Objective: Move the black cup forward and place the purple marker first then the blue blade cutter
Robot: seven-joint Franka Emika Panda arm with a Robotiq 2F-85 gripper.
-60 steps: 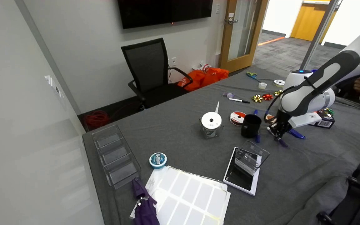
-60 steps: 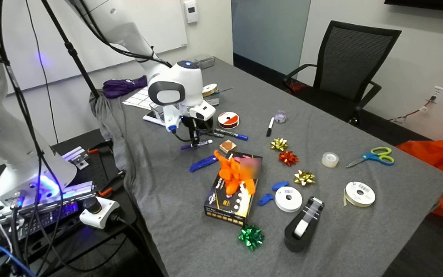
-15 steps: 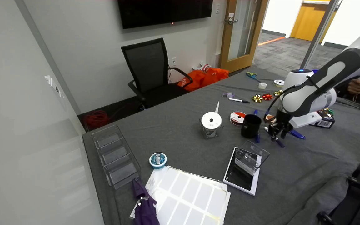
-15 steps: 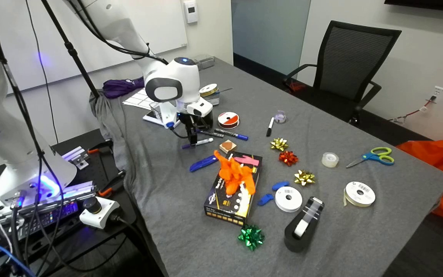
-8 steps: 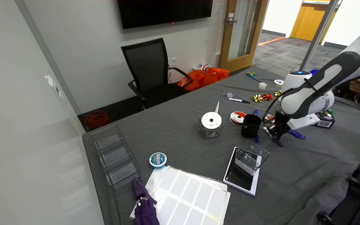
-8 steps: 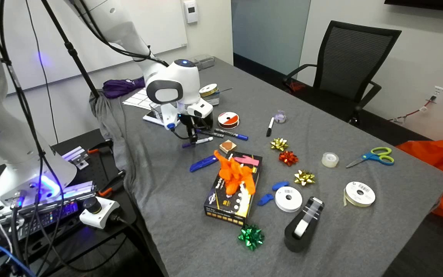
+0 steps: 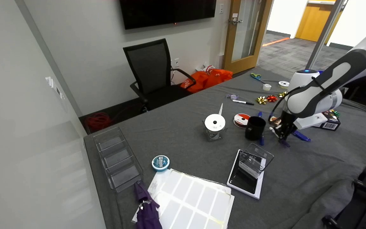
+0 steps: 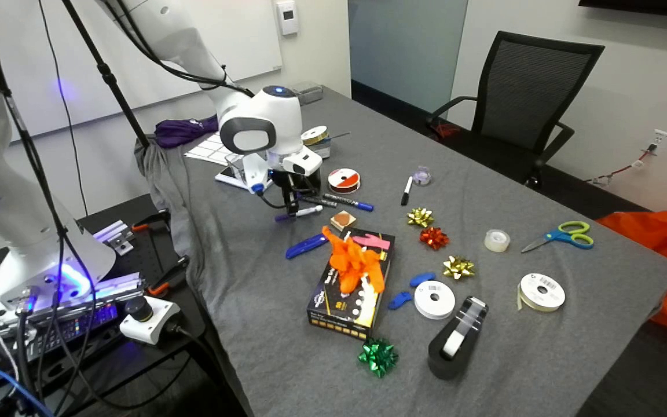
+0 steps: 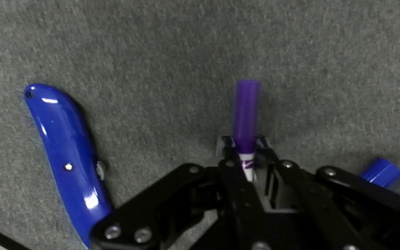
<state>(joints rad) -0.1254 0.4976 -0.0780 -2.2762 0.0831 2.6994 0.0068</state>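
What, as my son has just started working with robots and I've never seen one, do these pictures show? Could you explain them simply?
The machine is a jointed, mostly white robot arm with a black two-fingered gripper at its end. Two pictures come from cameras standing outside it, looking at the same cloth-covered table from different places. The close-up comes from a camera on its wrist, looking down at the work.

On the table you can see an upright black cup, a blue blade cutter, a pair of scissors, a black tape dispenser and a red bow, among many other things.

The gripper is closed on a purple marker. Whether the marker is clear of the table, I cannot tell.
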